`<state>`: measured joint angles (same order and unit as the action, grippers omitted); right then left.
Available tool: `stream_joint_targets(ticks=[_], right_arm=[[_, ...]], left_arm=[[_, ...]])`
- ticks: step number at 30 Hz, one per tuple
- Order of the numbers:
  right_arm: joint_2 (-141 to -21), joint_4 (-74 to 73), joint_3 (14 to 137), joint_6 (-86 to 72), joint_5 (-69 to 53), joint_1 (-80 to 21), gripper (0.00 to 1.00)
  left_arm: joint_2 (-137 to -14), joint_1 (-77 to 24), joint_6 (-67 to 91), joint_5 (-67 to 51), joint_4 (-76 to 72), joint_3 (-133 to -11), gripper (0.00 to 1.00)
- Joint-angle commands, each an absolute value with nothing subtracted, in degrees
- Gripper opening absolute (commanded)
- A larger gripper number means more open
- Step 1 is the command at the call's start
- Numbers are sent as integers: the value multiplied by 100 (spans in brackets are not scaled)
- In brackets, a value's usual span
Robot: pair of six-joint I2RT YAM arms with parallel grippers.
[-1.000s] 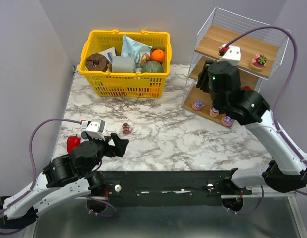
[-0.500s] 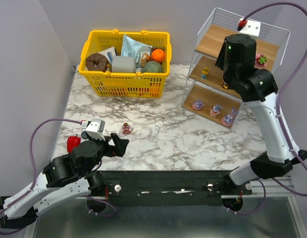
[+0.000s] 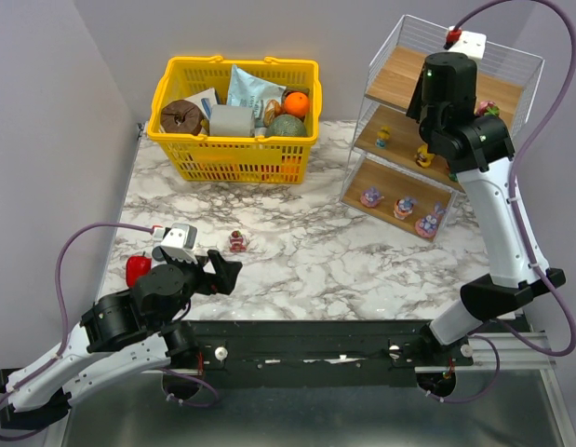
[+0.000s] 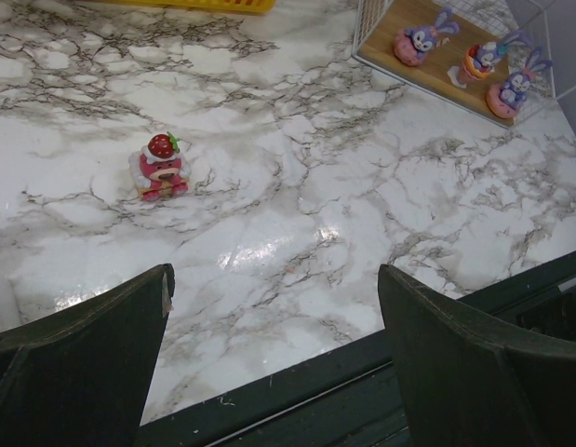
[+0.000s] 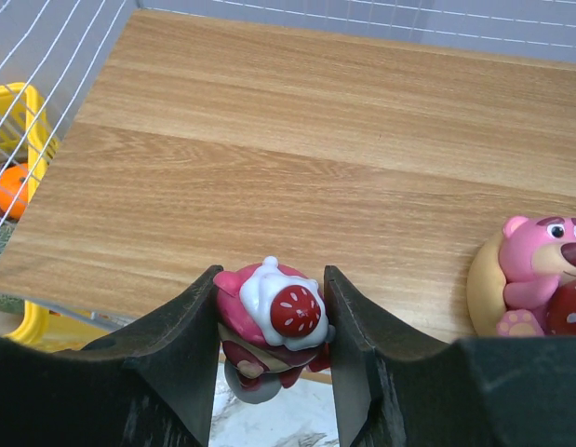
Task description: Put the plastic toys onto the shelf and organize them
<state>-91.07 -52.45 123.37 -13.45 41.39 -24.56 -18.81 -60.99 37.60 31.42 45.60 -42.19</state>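
The right fingers [image 5: 176, 354] clamp a pink strawberry-topped toy [image 5: 274, 317] at the front lip of the shelf's top board [image 5: 297, 149], near a seated pink bear [image 5: 534, 270]. Release here risks it tipping off the lip. The left fingers [image 4: 83, 363] stand wide above the table [image 4: 362, 233], one stray toy [image 4: 159, 166] ahead.

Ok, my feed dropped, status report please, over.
Right pincer shut on pink cupcake toy, at top front edge of shelf. Left pincer open, strawberry toy ahead on table. Pink bear toy beside, not blocking.
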Motion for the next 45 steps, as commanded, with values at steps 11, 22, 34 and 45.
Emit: stream_joint_targets(ticks=[11,22,34,45], right_arm=[[-9193,-5476,12340,-1248,3718,-2066,11],[-9018,-5467,11927,-1362,3656,-1934,32],[-8868,-5256,11584,-1310,3595,-1775,45],[-8666,-4993,11251,-1134,3227,-1749,68]], left_arm=[[-1881,-6135,3788,3296,4588,-4184,99],[-1881,-6126,3788,3296,4588,-4192,99],[-1872,-6135,3788,3296,4597,-4184,99],[-1881,-6135,3797,3313,4605,-4192,99]])
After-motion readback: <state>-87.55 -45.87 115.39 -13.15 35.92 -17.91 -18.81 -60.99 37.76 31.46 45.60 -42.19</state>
